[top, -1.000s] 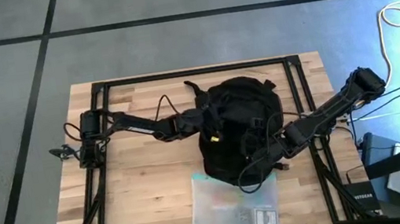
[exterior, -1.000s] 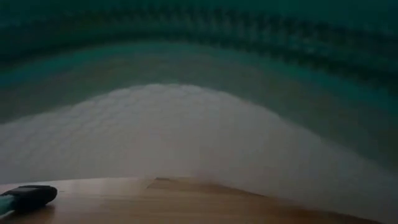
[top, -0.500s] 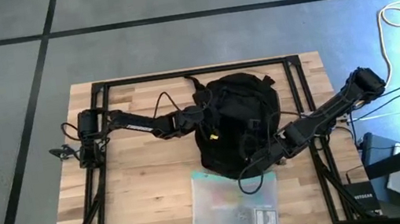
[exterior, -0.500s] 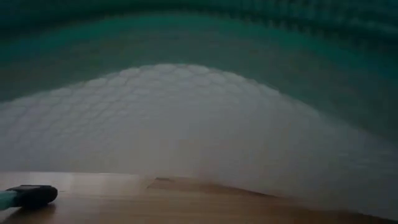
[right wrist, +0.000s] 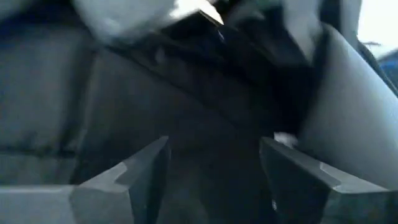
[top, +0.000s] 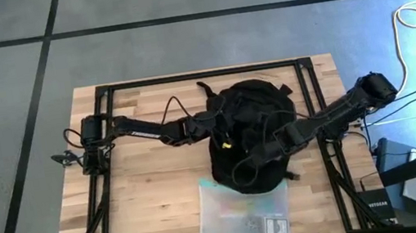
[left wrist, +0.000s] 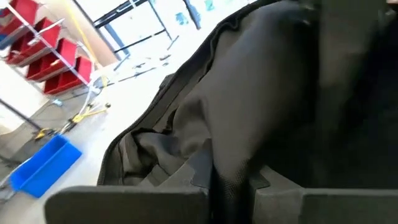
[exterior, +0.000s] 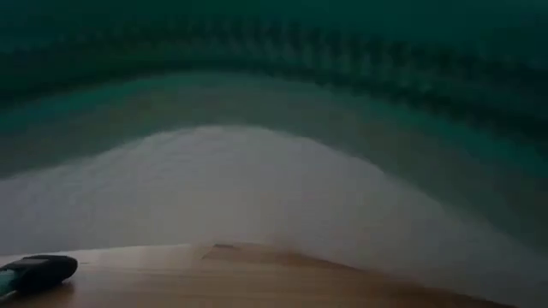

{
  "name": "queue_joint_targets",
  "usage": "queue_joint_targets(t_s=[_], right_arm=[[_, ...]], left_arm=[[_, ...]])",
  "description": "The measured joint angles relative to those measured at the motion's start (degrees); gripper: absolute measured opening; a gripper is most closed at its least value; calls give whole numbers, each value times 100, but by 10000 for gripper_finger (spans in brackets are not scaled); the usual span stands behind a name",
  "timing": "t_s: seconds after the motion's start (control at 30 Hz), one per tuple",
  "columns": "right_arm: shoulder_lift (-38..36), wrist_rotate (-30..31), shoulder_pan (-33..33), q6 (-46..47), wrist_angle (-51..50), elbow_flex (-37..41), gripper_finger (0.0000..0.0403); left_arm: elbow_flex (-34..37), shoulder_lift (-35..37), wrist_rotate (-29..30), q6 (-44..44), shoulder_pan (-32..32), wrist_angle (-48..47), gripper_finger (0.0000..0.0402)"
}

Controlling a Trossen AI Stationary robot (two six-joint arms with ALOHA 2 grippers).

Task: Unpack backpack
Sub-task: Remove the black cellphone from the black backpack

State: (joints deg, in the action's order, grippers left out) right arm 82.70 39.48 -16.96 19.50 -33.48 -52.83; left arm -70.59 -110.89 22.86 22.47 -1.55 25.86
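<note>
The black backpack point(top: 249, 127) lies on the middle of the wooden table point(top: 145, 192), bulging upward. My left gripper point(top: 211, 124) is at the backpack's left side and is shut on its black fabric point(left wrist: 267, 93). My right gripper point(top: 250, 162) reaches from the right over the backpack's near part. It is open, and dark backpack fabric point(right wrist: 186, 118) lies just beyond its fingers. My left gripper pinches a raised fold of the backpack's fabric point(left wrist: 229, 177) between its two fingers, beside the open zipped rim. It comes nearly level from the table's left. The backpack stays resting on the table. My right gripper's fingers point(right wrist: 146, 171) stand over the fabric; whether they touch it I cannot tell.
A translucent teal-edged zip pouch point(top: 243, 210) lies on the table just near of the backpack and fills most of the low view point(exterior: 257, 188). A small dark object point(exterior: 38, 269) lies at the near edge. Black frame rails point(top: 186, 77) border the table.
My right gripper has moved toward the table's far side, from beside the backpack's near right corner to over its near part. The backpack's near edge has shifted a little with it. My left gripper has stayed at the backpack's left side.
</note>
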Motion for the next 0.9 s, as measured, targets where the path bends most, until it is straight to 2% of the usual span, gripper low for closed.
queue_joint_targets(t_s=[0.13,0.3,0.47,0.63,0.73,0.9], right_arm=[[4,-434,416,107,-73,-16,245],[42,-407,643,19,-82,-14,258],[46,-196,586,-139,-125,4,258],[43,-150,570,-308,139,349,257],[12,-121,611,-228,766,834,257],[-430,-384,684,-311,2800,1916,257]], left_arm=[[-4,0,370,116,99,-55,8],[-4,2,506,15,159,-26,8],[-4,20,534,-67,186,-100,8],[-4,22,506,-153,188,-134,8],[-4,22,503,-170,190,-143,8],[-4,22,499,-191,210,-141,8]])
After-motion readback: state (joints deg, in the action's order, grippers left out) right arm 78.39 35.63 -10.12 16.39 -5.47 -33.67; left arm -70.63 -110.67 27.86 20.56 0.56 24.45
